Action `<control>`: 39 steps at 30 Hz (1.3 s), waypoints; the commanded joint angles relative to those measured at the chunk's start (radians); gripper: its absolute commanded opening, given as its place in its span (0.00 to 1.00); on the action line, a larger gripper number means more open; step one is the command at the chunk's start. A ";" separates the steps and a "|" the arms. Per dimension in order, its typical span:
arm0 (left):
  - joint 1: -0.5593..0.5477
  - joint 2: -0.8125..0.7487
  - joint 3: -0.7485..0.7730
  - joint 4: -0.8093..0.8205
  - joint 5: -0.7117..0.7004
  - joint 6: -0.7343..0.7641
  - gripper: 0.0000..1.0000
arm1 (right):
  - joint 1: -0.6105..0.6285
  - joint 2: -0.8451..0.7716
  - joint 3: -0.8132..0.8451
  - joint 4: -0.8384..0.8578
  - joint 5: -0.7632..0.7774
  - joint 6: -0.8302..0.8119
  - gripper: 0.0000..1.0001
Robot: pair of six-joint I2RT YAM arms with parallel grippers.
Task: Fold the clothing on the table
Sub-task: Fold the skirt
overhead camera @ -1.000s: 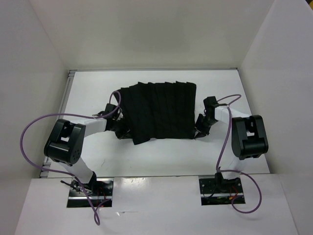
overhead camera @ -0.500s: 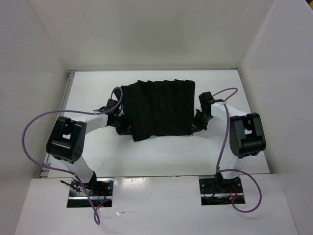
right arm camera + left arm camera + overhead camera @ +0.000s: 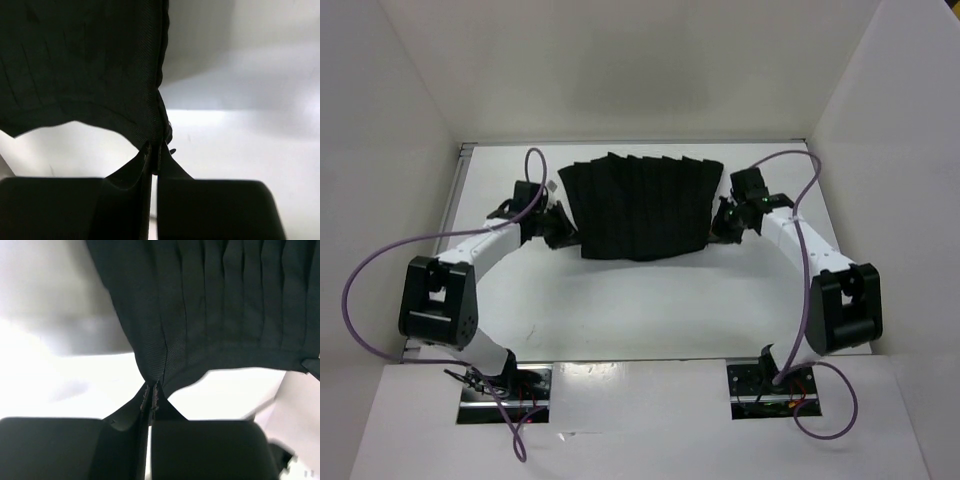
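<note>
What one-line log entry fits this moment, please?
left jaws: shut on skirt corner | right jaws: shut on other corner | fold: pending

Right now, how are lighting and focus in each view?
Top view: even light, sharp, faint shadow on back wall. Left wrist: skirt pleats crisp, table blown out. Right wrist: skirt dark, little detail, table glaring.
</note>
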 commanded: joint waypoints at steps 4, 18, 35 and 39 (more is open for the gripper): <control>-0.051 -0.455 -0.208 -0.154 0.079 -0.100 0.00 | 0.144 -0.307 -0.180 -0.203 -0.061 0.085 0.00; -0.031 -0.615 -0.208 -0.267 -0.149 -0.194 0.00 | 0.119 -0.270 -0.040 -0.127 -0.041 0.134 0.00; 0.112 -0.021 0.243 -0.144 -0.150 0.018 0.00 | 0.119 -0.274 -0.014 -0.141 0.040 0.143 0.00; 0.112 0.004 0.258 -0.112 -0.128 0.018 0.00 | 0.119 -0.325 -0.049 -0.141 0.040 0.165 0.00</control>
